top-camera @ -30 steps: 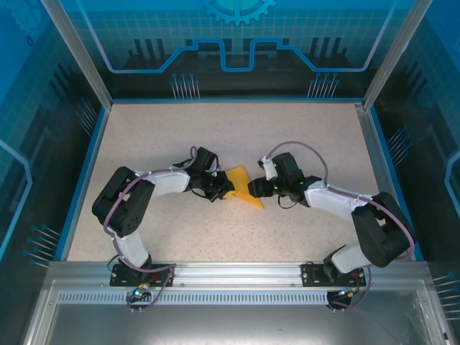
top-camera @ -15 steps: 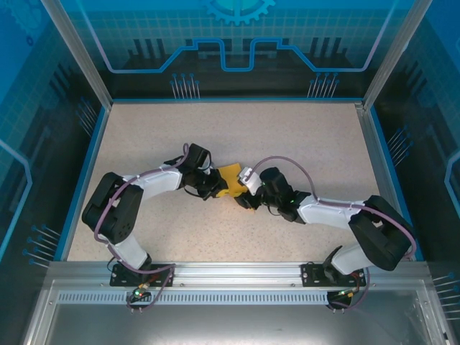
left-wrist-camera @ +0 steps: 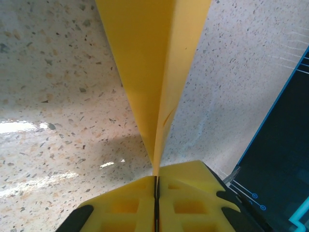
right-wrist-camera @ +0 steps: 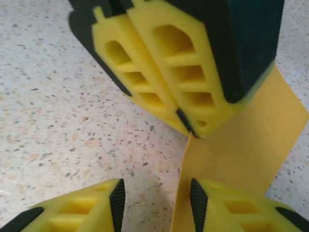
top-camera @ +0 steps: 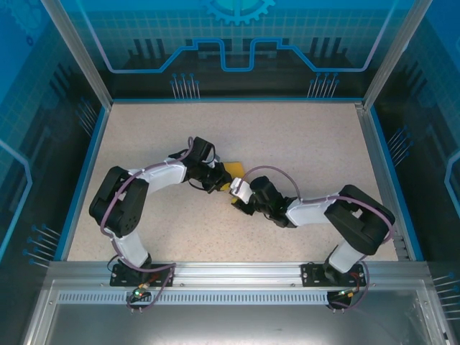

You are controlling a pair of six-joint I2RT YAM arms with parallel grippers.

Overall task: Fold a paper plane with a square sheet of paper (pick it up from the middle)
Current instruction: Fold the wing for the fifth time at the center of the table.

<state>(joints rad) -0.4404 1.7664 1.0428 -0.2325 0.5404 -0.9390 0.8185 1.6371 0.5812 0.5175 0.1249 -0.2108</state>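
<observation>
1. Left gripper point(left-wrist-camera: 156, 178): jaws closed on the folded yellow paper point(left-wrist-camera: 145, 58), which is held upright near the middle of the tabletop point(top-camera: 287, 136).
2. Right gripper point(right-wrist-camera: 157, 193): jaws open, one edge of the paper between them.

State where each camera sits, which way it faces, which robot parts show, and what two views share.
Top external: above, behind the bases, looking down at the table; both arms show.
Left wrist: on the left arm, looking along the left gripper, shut on the paper.
Right wrist: on the right arm, looking past the open right gripper at the left gripper.
Shared: both wrist views show the paper.
</observation>
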